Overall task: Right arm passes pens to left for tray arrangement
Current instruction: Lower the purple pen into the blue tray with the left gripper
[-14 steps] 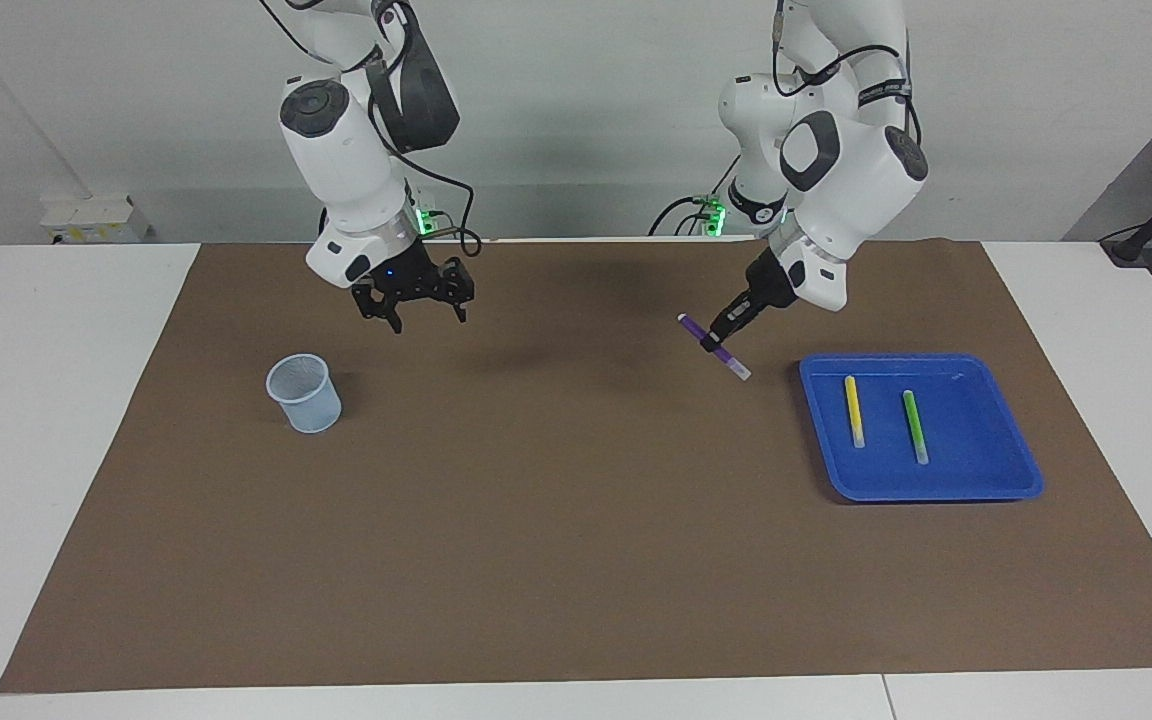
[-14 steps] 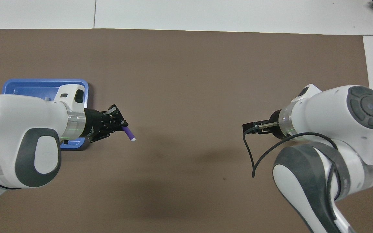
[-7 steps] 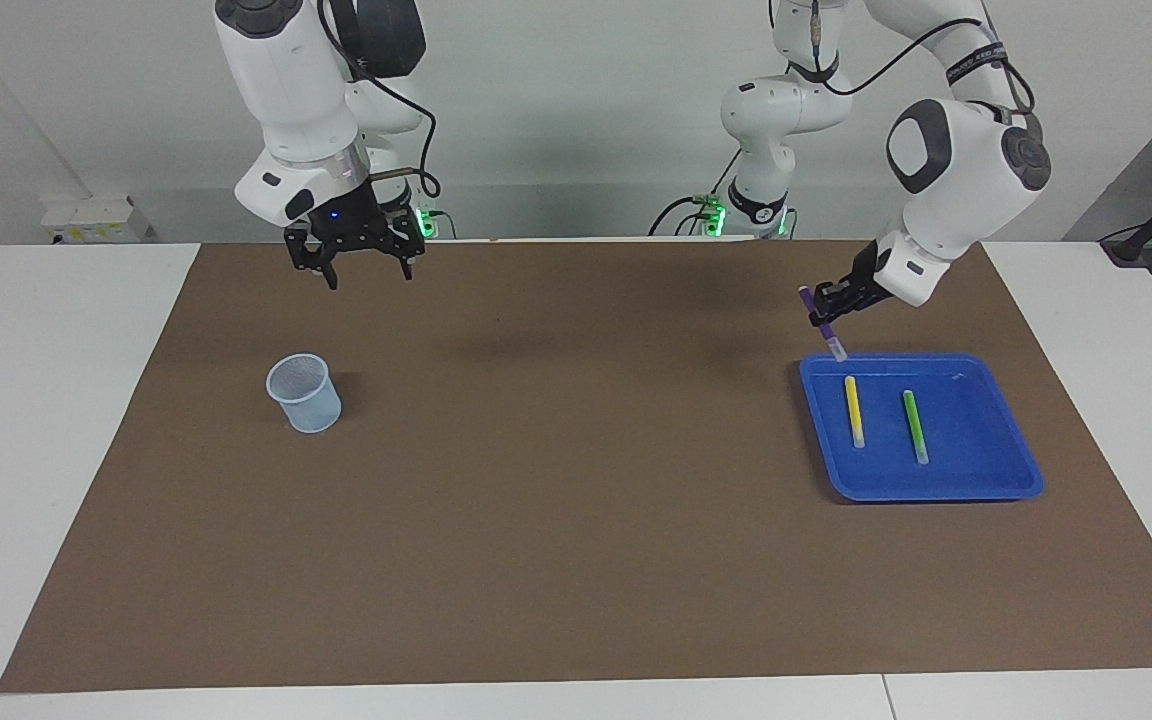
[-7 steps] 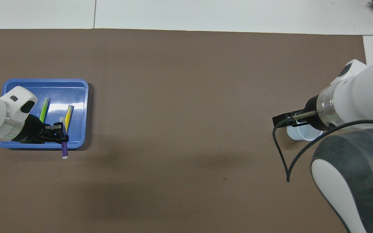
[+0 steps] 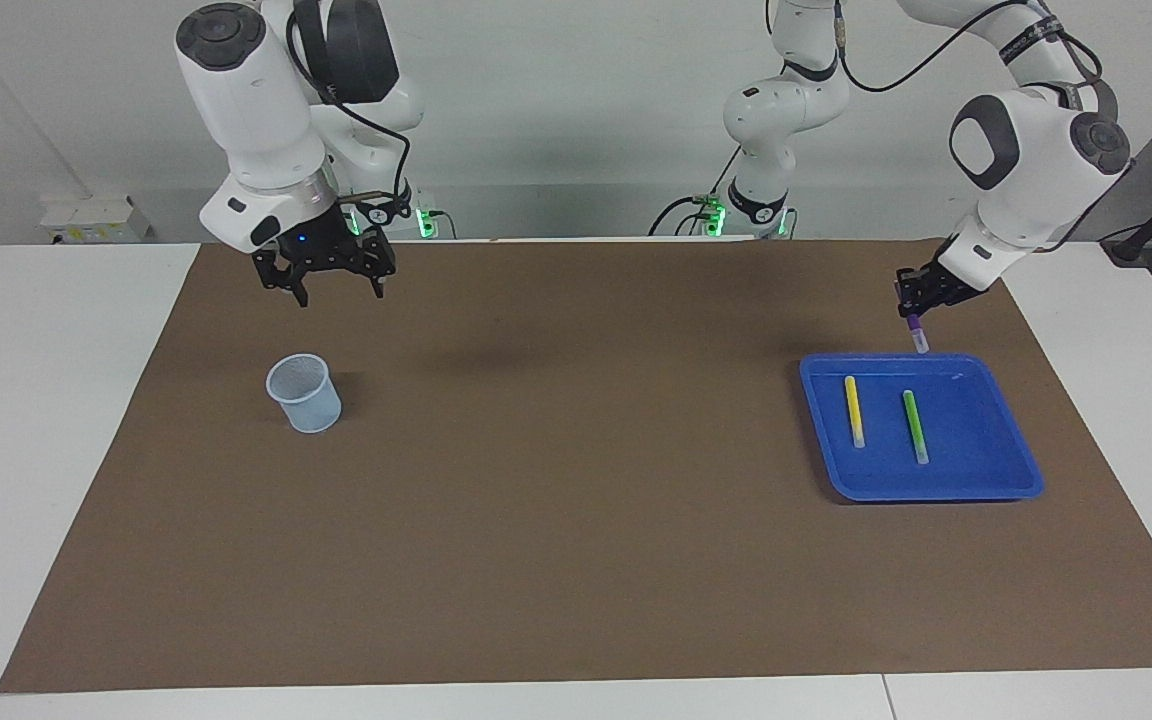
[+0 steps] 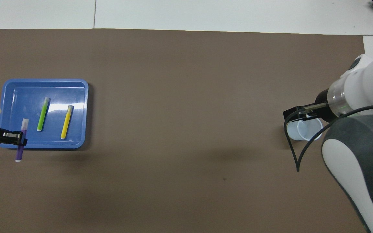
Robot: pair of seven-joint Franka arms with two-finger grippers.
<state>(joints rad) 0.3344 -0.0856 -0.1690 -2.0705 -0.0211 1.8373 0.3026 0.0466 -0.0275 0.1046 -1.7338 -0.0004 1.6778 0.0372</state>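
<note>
The left gripper [image 5: 917, 305] is clamped on the purple pen [image 5: 917, 331], which hangs up in the air over the tray's [image 5: 996, 486] rim nearest the robots, at the left arm's end of the table; seen from above, the pen [image 6: 21, 139] crosses that rim, whitish end over the tray floor, the other end over the brown mat [image 5: 576, 560]. The yellow pen [image 5: 853, 410] and the green pen [image 5: 915, 426] lie side by side in the tray, apart from each other; the bare stretch beside the green pen, toward the table's end, looks like the open slot. The right gripper [image 5: 321, 275] waits with fingers apart over the mat near the cup [image 5: 305, 393], holding nothing; the cup shows no pen in it.

So the hand-over seems done and the step in hand is placing the last pen; the next move calls for carrying it fully over the tray floor, laying it level and parallel to the other two, lowering until it rests, then letting go; released from this height or tilt it could roll or bounce against the green pen.
</note>
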